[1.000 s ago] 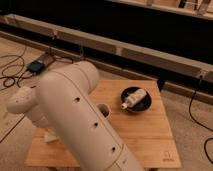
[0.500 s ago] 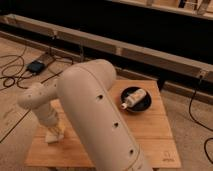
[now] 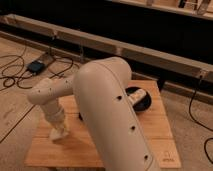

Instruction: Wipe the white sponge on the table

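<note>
I see the square light-brown wooden table, made of butcher-block planks, standing on a pale concrete floor. Most of the middle of the view is taken by the big cream-white arm of my robot, which covers a large part of the tabletop. The arm bends to the left, and its thinner forearm goes down to the left part of the table. There the gripper points downward onto the wood. Under it there is a small pale shape on the surface, which I take for the white sponge, near the left edge of the table; I cannot separate it clearly from the fingers. I cannot tell if the gripper is spread or pressed together, or if it pinches the sponge.

To the right of the arm, on the far right part of the table, stands a dark round bowl with a white bottle lying in it; both are partly hidden by the arm.

Behind the table a long metal rail runs across the room in front of a dark wall. On the floor at the left lie black cables and a small dark box. Another cable lies at the right.
</note>
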{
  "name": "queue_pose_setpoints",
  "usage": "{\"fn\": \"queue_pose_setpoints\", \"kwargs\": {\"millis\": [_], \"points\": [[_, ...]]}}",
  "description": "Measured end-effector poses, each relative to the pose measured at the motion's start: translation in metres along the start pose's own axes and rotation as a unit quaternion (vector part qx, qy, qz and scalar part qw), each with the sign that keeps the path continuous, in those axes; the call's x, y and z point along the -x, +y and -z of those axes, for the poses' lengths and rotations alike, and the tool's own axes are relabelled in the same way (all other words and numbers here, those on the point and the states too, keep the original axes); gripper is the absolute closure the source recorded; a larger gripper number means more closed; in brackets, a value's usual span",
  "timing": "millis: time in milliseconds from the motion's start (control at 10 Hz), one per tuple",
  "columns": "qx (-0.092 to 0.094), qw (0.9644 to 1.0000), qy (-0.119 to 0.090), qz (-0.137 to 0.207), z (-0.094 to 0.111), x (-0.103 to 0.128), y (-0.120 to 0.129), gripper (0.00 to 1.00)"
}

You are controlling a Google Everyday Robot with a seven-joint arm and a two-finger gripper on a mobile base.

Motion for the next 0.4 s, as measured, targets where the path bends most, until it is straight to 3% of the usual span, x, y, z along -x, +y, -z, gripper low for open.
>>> {"fn": "queue_pose_setpoints", "kwargs": {"millis": [400], "points": [[-0.007, 0.9999, 0.006, 0.004, 0.0040, -0.0009, 0.0038, 0.20]]}}
